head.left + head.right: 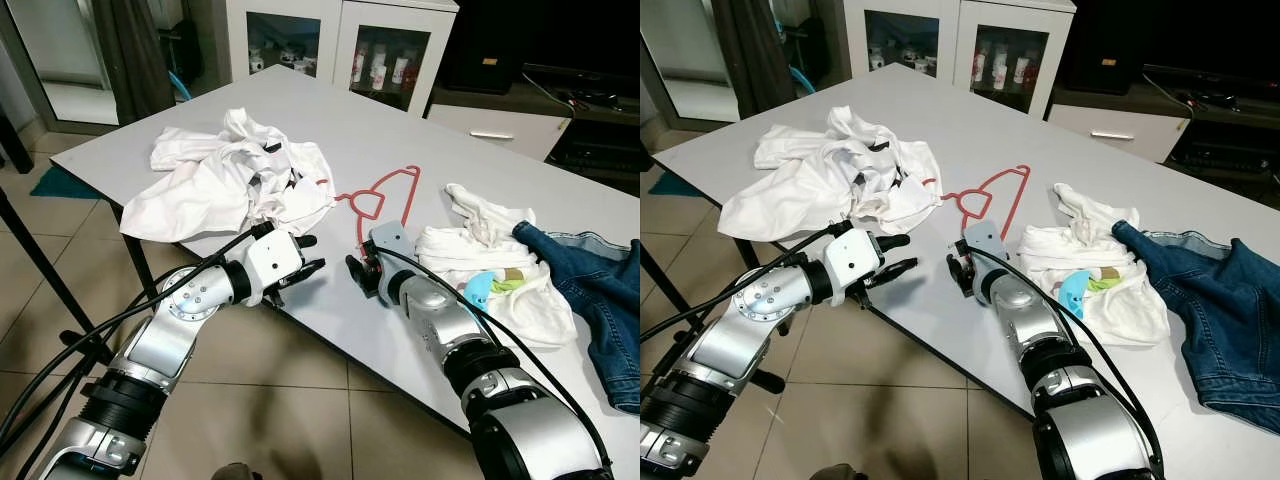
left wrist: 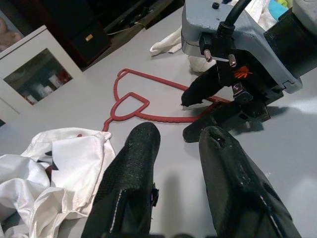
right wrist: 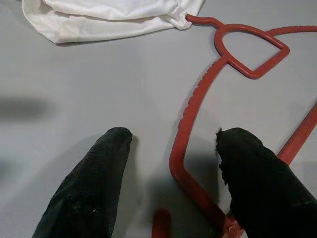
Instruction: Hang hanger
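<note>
A red plastic hanger (image 1: 385,195) lies flat on the grey table (image 1: 330,300), its hook toward a pile of white clothes (image 1: 235,175). My right gripper (image 1: 358,262) rests low at the hanger's near corner. In the right wrist view its gripper (image 3: 173,144) is open, and the hanger's bar (image 3: 190,124) runs between the two fingers (image 3: 89,188). My left gripper (image 1: 310,253) hovers just left of it near the table's front edge, open and holding nothing. The left wrist view shows the left gripper (image 2: 181,136) pointing at the right gripper (image 2: 208,104) and the hanger (image 2: 148,116).
More white clothing (image 1: 490,265) and blue jeans (image 1: 600,290) lie on the table's right side. A white cabinet with glass doors (image 1: 340,40) stands behind the table. Tiled floor lies below the front edge, and black cables trail from my left arm.
</note>
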Robot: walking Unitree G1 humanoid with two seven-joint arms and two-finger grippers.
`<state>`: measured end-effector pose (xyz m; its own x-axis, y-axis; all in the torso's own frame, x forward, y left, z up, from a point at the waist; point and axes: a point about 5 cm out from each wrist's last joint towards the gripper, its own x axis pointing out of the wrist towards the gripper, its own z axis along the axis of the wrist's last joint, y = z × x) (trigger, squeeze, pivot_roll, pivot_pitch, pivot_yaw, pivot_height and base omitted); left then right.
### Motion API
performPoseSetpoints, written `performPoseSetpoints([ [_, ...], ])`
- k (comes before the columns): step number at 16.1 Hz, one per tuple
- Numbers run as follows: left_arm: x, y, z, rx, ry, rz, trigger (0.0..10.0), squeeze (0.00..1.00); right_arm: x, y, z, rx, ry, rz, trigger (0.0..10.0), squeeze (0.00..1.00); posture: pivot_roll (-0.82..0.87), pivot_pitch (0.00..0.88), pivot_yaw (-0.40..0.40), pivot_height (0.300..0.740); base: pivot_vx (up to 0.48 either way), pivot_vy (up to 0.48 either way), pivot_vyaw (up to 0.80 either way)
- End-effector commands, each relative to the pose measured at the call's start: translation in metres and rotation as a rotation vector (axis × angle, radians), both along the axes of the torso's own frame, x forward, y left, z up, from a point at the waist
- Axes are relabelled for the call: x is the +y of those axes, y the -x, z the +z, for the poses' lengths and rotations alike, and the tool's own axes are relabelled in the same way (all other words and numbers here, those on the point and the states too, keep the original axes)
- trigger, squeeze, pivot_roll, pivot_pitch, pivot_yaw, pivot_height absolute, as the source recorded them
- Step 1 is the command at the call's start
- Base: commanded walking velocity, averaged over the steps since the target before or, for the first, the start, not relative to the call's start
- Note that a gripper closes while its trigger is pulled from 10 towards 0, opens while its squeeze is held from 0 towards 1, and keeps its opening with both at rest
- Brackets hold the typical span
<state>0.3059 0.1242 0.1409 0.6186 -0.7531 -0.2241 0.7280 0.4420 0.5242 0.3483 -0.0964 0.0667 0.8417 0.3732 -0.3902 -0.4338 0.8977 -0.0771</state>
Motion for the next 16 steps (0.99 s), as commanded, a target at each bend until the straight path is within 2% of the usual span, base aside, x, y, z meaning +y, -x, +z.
performPoseSetpoints([
  [1, -0.003, 0.002, 0.000, 0.005, 0.000, -0.014, 10.0, 0.00, -0.005, 0.011, -0.020, 0.106, 0.018, 0.003, 0.8, 0.00, 0.08, 0.015, -0.070, 0.723, 0.000, 0.000, 0.00],
  [2, -0.005, 0.001, 0.000, 0.002, 0.004, -0.016, 10.0, 0.00, -0.006, 0.017, -0.026, 0.139, 0.027, 0.037, 0.0, 0.00, 0.07, 0.014, -0.069, 0.723, 0.000, 0.000, 0.00],
  [6, -0.009, 0.000, 0.001, -0.001, 0.011, -0.023, 10.0, 0.00, -0.015, 0.019, -0.028, 0.164, 0.016, 0.020, 0.0, 0.00, 0.06, 0.012, -0.067, 0.723, 0.000, 0.000, 0.00],
  [12, -0.009, 0.000, 0.001, -0.005, 0.015, -0.024, 10.0, 0.00, -0.033, 0.022, -0.023, 0.251, -0.084, -0.023, 0.0, 0.00, 0.06, 0.011, -0.069, 0.723, 0.000, 0.000, 0.00],
  [16, -0.009, 0.000, 0.001, -0.009, 0.016, -0.017, 10.0, 0.00, -0.044, 0.032, -0.007, 0.222, -0.106, -0.001, 0.0, 0.00, 0.05, 0.010, -0.071, 0.723, 0.000, 0.000, 0.00],
])
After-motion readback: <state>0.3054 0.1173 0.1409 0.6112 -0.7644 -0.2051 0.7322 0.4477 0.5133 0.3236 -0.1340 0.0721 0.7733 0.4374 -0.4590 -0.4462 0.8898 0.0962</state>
